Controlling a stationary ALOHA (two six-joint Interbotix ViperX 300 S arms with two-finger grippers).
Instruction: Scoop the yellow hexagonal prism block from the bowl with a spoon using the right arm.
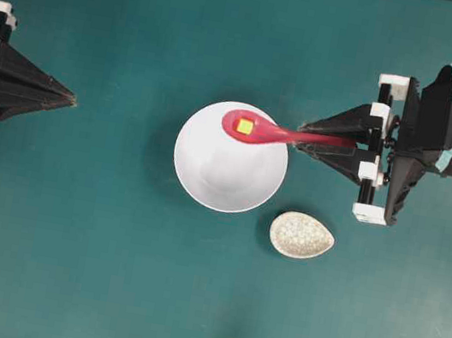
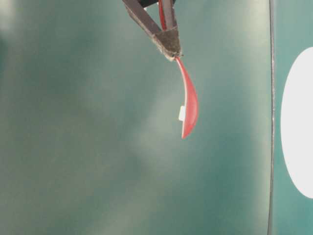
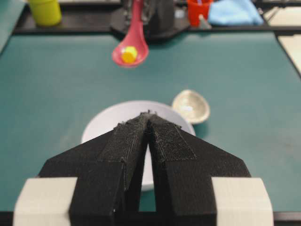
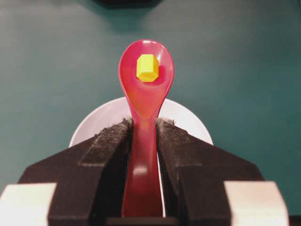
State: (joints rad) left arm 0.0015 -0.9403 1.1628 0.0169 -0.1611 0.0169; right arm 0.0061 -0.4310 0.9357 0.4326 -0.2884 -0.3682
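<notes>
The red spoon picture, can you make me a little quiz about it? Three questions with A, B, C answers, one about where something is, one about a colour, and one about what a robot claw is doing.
1. Where is the yellow block?
A. In the scoop of the spoon
B. On the green table
C. In the speckled spoon rest

2. What colour is the bowl?
A. Blue
B. White
C. Black

3. What is the right gripper doing?
A. Hanging open with nothing in it
B. Squeezing the bowl's rim
C. Shut on the spoon's handle

Answers:
1 A, the right wrist view shows the block sitting in the red scoop.
2 B, the overhead view shows a plain white bowl, with nothing lying in it.
3 C, the two black jaws press on the handle from both sides. The left gripper is shut too, but holds nothing.
</notes>
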